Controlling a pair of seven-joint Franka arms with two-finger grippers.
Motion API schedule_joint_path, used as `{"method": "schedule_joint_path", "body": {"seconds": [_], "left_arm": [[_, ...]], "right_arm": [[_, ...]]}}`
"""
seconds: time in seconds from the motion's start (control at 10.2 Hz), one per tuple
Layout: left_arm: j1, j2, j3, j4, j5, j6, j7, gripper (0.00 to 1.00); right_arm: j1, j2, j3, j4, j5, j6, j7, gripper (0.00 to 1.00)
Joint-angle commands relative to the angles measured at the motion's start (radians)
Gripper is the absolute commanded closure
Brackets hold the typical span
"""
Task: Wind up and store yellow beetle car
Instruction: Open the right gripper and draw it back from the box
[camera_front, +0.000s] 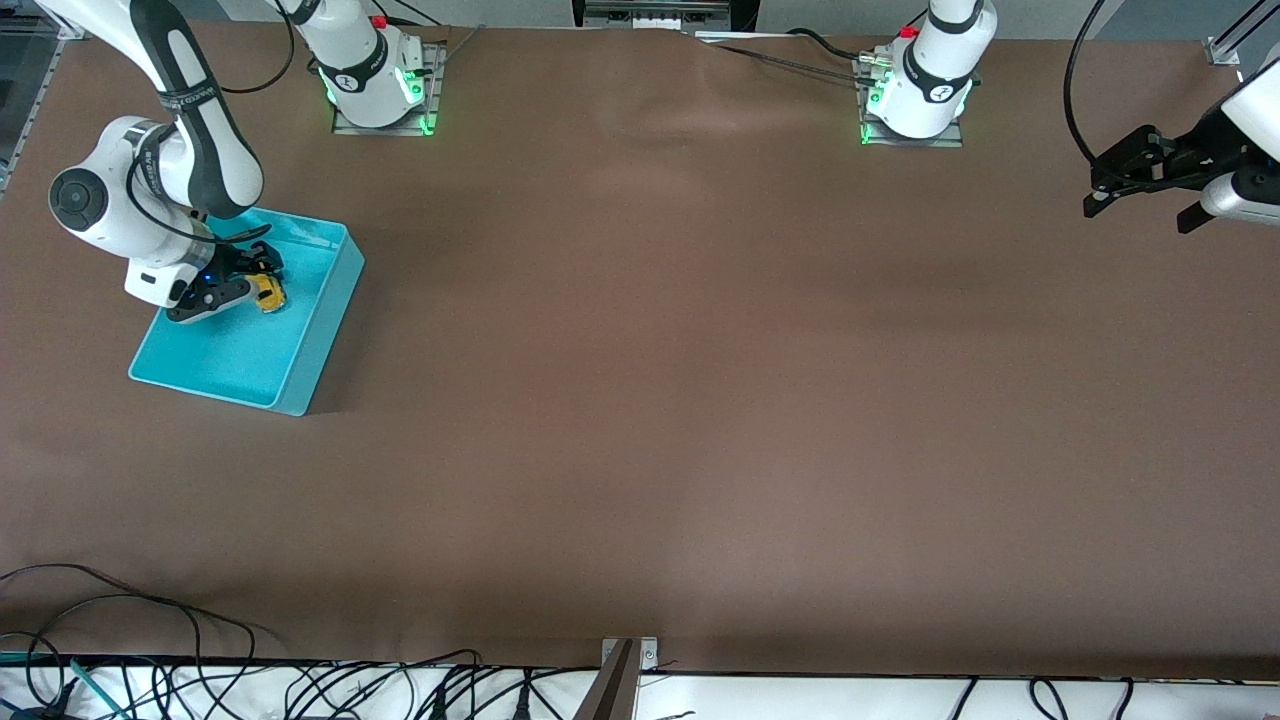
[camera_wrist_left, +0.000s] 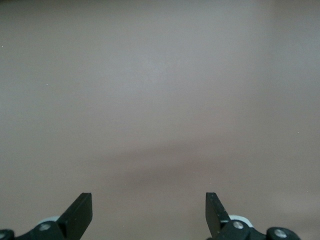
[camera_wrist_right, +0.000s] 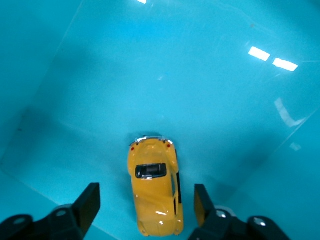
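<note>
Yellow beetle car (camera_wrist_right: 154, 192) lies on the floor of the turquoise bin (camera_front: 335, 290), between the right gripper's (camera_wrist_right: 145, 210) spread jaws. It looks light, rigid and slick; grip its flat sides. The left gripper (camera_wrist_left: 149, 212) waits over bare counter (camera_front: 700, 350), jaws spread.

Even, bright overhead light falls on the matte brown table (camera_front: 700, 350), leaving soft, faint shadows. 2 white glare patches shine on the glossy turquoise plastic bin (camera_wrist_right: 210, 75). The left wrist view looks hazy and soft.
</note>
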Motion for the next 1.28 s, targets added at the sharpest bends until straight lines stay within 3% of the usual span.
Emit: {"method": "schedule_joint_path", "body": {"seconds": [0.0, 0.2, 0.49, 0.88, 1.18], "left_arm": [[0.003, 0.018, 0.000, 0.039, -0.013, -0.035, -0.012, 0.00], [0.009, 0.018, 0.002, 0.039, -0.015, -0.058, -0.010, 0.00], [0.012, 0.020, 0.003, 0.041, -0.021, -0.058, -0.009, 0.00], [0.004, 0.020, 0.000, 0.041, -0.015, -0.058, -0.009, 0.00], [0.004, 0.018, 0.000, 0.039, -0.015, -0.061, -0.010, 0.00]], "right_arm": [[0.005, -0.056, 0.002, 0.059, -0.006, -0.037, 0.042, 0.00], [0.005, -0.084, 0.010, 0.192, -0.006, -0.185, 0.121, 0.00], [0.033, -0.045, 0.050, 0.575, -0.003, -0.620, 0.323, 0.00], [0.091, -0.050, 0.059, 0.786, 0.004, -0.696, 0.481, 0.00], [0.114, -0.077, 0.093, 0.810, 0.004, -0.821, 0.580, 0.00]]}}
